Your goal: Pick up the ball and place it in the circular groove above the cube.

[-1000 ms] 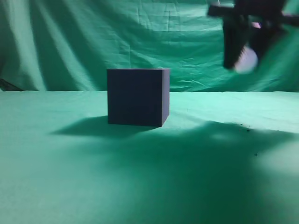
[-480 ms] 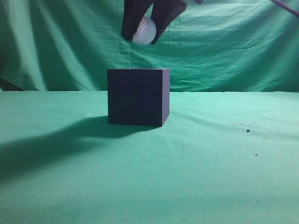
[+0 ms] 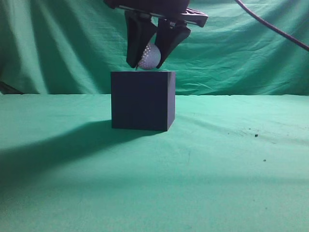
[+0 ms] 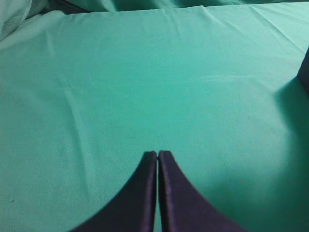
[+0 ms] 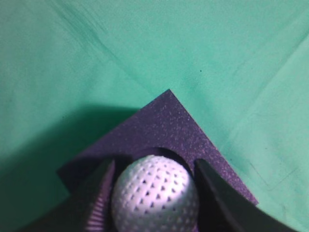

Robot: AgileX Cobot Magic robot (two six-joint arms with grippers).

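Ball [image 3: 150, 56] first: the small white dimpled thing sits pinched between the two dark fingers [image 3: 136, 43] of the right tool [image 3: 147, 63], right over the top of the cube [image 3: 142, 100]. From where I stand its underside is down at the cube's top edge, though I can't say whether it touches. The right wrist view looks straight down on it: ball [image 5: 155, 194] at the 6 o'clock edge, a finger [image 5: 99, 200] at its 9 o'clock and another at its 3 o'clock, and a dark rounded hollow showing along the ball's 12 o'clock side in the cube's speckled purple top [image 5: 166, 125].

Out from there, the cube stands square on the green-clothed table [image 3: 231, 164], throwing a long shadow toward 8 o'clock. A black cable [image 3: 270, 24] runs off at 2 o'clock, and a creased green curtain [image 3: 58, 43] hangs behind.

Over on the other side, the left tool [image 4: 158, 155] has its fingers pressed together with nothing between them, above bare green cloth [image 4: 145, 77]; a sliver of the cube [image 4: 305, 72] shows at 3 o'clock.
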